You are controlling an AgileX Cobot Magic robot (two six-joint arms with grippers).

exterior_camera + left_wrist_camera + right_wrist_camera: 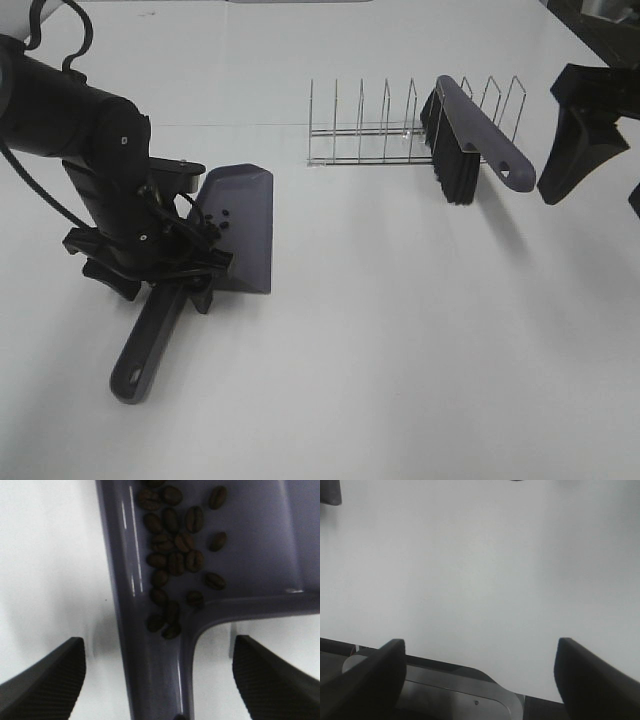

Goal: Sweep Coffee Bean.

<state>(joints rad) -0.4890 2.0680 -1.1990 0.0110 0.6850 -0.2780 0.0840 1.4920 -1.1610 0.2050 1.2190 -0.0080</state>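
The grey-purple dustpan point(240, 225) lies on the white table at the left, its handle point(148, 340) pointing toward the front. Several coffee beans point(222, 218) lie inside it; in the left wrist view they cluster point(175, 555) near the pan's back wall, beside the handle's root. My left gripper point(165, 285) is open and straddles the handle where it joins the pan point(159, 655), fingers apart from it. My right gripper point(605, 175) is open and empty at the far right, over bare table point(480, 675).
A grey-purple brush point(470, 135) with black bristles leans against a wire rack point(370, 130) at the back middle. The right wrist view shows the table's edge point(470, 677) near the gripper.
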